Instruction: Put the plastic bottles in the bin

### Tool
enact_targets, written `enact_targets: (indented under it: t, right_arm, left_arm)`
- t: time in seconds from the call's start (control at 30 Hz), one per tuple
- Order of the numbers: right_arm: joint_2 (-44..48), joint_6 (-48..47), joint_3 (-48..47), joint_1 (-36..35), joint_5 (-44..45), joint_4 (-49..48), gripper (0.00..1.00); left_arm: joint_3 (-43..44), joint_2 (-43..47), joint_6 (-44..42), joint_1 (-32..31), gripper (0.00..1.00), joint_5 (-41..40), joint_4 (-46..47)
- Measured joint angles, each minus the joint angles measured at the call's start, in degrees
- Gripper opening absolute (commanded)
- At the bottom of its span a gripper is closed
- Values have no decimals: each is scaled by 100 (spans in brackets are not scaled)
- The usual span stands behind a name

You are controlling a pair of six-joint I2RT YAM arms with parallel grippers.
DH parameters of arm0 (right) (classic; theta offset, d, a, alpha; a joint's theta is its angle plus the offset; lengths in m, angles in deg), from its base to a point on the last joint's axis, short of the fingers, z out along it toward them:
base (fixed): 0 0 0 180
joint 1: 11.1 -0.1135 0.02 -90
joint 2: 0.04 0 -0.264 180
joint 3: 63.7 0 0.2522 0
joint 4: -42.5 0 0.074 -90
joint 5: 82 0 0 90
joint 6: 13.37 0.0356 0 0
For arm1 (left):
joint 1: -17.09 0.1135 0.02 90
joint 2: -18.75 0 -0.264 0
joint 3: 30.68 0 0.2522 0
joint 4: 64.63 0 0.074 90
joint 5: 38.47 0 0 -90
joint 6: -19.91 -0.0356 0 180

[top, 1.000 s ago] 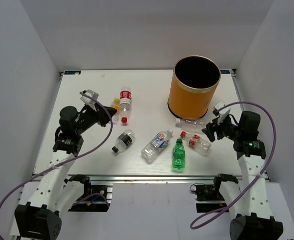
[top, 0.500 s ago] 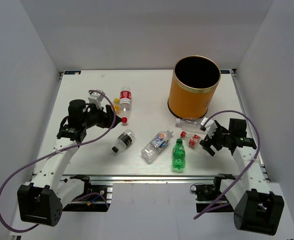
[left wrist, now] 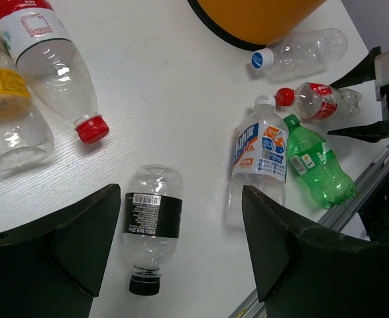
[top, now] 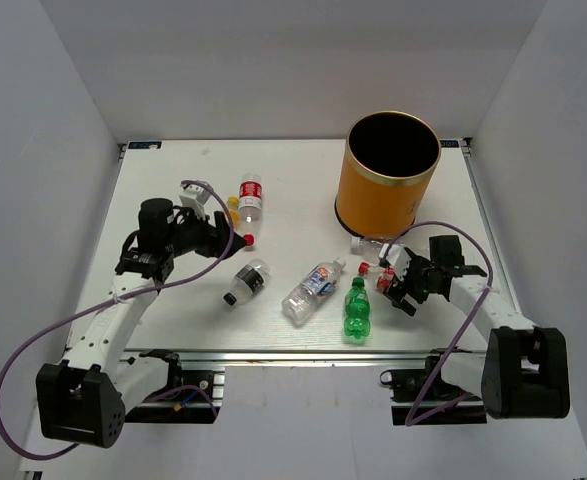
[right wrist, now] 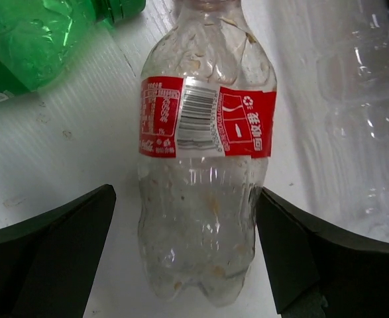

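The orange bin (top: 393, 170) stands at the back right. My right gripper (top: 397, 283) is open, its jaws astride a small clear red-labelled bottle (right wrist: 204, 185) lying on the table; the right finger (right wrist: 313, 252) is nearly against it. My left gripper (left wrist: 181, 245) is open above a clear black-labelled bottle (left wrist: 153, 222), which lies nearer its left finger (left wrist: 81, 232). Other plastic bottles lie around: a green one (top: 356, 310), a blue-labelled one (top: 313, 291), a blue-capped one (top: 373, 243) by the bin, a long red-capped one (top: 250, 205) and a yellow-orange one (top: 231, 212).
The white table (top: 173, 310) ends in a metal rail along its near edge (top: 303, 352). White walls close in the left, back and right sides. The green bottle (right wrist: 28, 40) and a clear bottle (right wrist: 366, 132) lie close on either side of the right gripper.
The left gripper has opened and swung down toward the black-labelled bottle. The right arm has dropped and moved left, bringing its open jaws around the small red-labelled bottle.
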Motion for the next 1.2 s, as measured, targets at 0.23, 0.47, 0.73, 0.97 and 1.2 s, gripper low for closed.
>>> enact_targets:
  t: [0.23,0.47,0.73,0.97,1.2]
  right_arm:
    - [-577,168,-96,-284,35,-442,55]
    - [-179,-72,-129,-352,63,37,18]
    - [1394,-291,-2374,-352,-658,2402,13]
    - [1217,876,-4747,-352,-529,2288,13]
    - [-739,1899,-6273,-348,251,1589,25]
  left_arm:
    - [39,-361,-55,-236,84,334,83]
    - [658,-1137,-474,-1530,87,26,-264]
    - [1561,-2240,-1047,-3064,100,-1043,-925]
    - [1897,-2820,-1252,-3858,100,-2234,-1294]
    - [2111,-3434,-1318,-4468,100,-3123,-1521]
